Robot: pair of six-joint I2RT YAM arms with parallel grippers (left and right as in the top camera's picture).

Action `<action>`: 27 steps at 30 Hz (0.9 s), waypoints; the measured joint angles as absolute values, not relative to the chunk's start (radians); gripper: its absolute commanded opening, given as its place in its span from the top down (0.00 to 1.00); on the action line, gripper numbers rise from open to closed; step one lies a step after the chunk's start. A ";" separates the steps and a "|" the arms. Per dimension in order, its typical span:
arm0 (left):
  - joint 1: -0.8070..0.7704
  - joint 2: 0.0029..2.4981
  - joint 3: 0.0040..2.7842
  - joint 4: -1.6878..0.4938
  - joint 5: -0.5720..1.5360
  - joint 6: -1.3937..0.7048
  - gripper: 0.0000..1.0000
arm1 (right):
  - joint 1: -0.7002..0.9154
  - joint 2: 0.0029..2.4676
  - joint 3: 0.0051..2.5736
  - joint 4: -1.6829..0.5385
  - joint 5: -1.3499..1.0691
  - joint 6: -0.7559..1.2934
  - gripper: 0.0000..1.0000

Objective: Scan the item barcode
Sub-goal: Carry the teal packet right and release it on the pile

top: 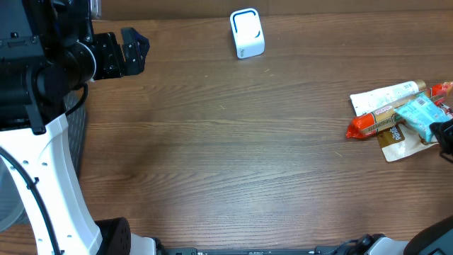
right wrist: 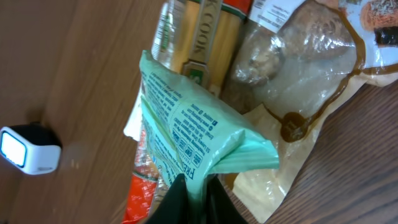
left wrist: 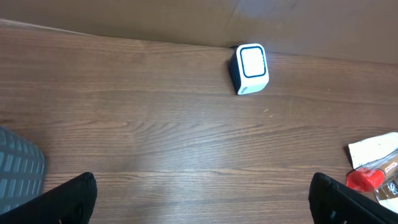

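**Step in hand, as judged:** put-down of the item onto the pile. Right gripper (right wrist: 195,182) at lower centre of the right-wrist view, clenched on a gathered corner of the mint-green printed plastic packet (right wrist: 186,118). In the overhead view, same packet at the far right edge, atop a loose pile. Left gripper (left wrist: 205,202) released, fingers spread wide at the two lower corners of the left-wrist view, nothing between them. Parked at upper left of the overhead view, well apart from the pile.

**Scanner:** small white cube scanner with a blue-rimmed window (top: 247,33) at upper centre of the overhead view, upright on the brown wood-grain table (top: 212,156), well apart from the packet.

**Next move, as judged:** release of the packet onto the pile, then withdrawal of the gripper. Barcode not identifiable among the print here.

**Containers:** none around the goods.
- Pile lying directly on the table: clear pouch with brown trim and pale lumpy contents (right wrist: 298,68), red-orange wrapped packet (right wrist: 138,196), flat white sachet (top: 382,99).
- Grey ribbed object (left wrist: 18,165) at lower left of the left-wrist view, possibly a bin. Interior not visible, contents impossible to tell.
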State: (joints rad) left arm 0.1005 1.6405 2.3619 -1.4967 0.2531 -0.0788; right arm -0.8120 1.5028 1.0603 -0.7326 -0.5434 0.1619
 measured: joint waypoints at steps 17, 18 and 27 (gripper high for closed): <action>0.101 1.641 2.362 -1.496 0.253 -0.079 0.01 | -0.786 1.496 1.071 -0.805 -0.656 0.140 0.18; 0.101 1.641 2.362 -1.497 0.253 -0.079 0.00 | -0.768 1.489 1.101 -0.842 -0.663 0.123 0.17; 0.101 1.641 2.362 -1.496 0.253 -0.079 0.01 | -0.431 1.303 1.435 -1.069 -0.664 -0.028 0.00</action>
State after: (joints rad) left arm 0.1005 1.6413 2.3619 -1.4963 0.2531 -0.0788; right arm -0.4313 1.3025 1.4353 -1.0691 -0.6640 -0.0277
